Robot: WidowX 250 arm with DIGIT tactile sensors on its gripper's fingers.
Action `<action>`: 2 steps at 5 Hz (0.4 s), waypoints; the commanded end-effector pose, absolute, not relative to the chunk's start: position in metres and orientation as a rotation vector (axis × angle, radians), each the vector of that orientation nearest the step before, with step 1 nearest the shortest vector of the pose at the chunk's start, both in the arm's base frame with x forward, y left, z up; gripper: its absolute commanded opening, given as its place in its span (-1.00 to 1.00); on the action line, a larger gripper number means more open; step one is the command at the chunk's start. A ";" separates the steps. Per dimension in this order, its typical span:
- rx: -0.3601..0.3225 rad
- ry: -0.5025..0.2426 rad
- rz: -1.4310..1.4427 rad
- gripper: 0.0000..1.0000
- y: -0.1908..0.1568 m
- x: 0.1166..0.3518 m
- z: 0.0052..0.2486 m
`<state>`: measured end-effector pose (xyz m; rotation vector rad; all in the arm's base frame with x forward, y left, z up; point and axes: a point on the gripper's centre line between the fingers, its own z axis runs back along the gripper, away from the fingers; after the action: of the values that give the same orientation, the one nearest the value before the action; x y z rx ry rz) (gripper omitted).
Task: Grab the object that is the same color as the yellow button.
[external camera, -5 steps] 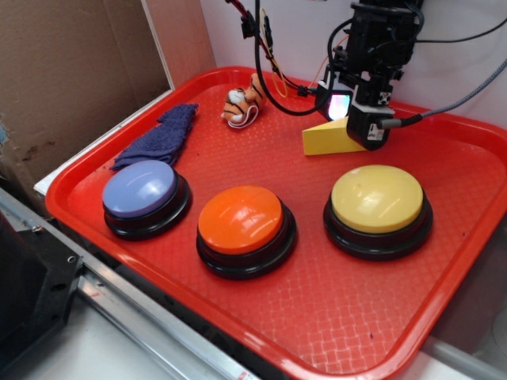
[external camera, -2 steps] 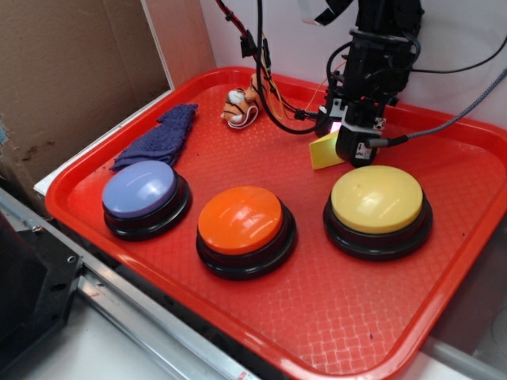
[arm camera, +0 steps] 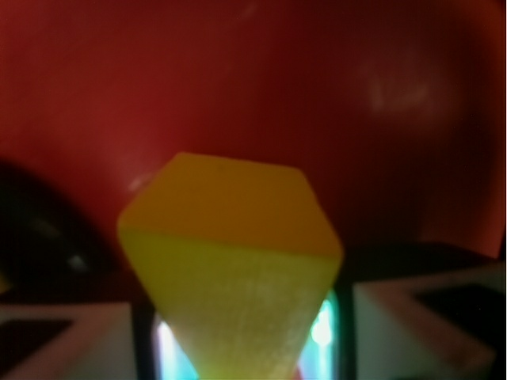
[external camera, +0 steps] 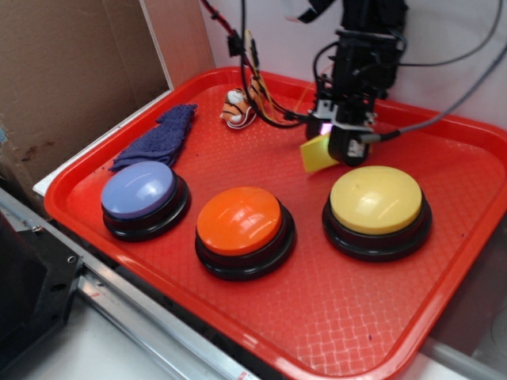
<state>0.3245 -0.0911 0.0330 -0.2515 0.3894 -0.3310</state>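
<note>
The small yellow wedge block [external camera: 317, 153] hangs tilted just above the red tray [external camera: 238, 119], behind the yellow button [external camera: 375, 199]. My gripper [external camera: 331, 145] is shut on the block's narrow end. In the wrist view the yellow block [arm camera: 238, 261] fills the middle, pinched between the two fingers [arm camera: 150, 348], with its wide end pointing away over the tray. The yellow button, a dome on a black base, sits at the front right of the tray.
An orange button [external camera: 239, 221] and a lavender-blue button [external camera: 139, 190] stand left of the yellow one. A tiger toy [external camera: 236, 107] lies at the tray's back, a dark blue cloth [external camera: 158, 136] at its left. Cardboard [external camera: 71, 71] stands to the left.
The block has gone from lying flat on the tray to being tipped up and lifted in my shut gripper, which has shifted slightly left and toward the front.
</note>
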 end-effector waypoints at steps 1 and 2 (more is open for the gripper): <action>-0.246 0.041 -0.098 -1.00 -0.046 0.261 0.165; -0.221 -0.029 -0.157 -1.00 -0.048 0.238 0.212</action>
<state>0.2411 -0.0442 0.1995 -0.2210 0.0435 -0.1375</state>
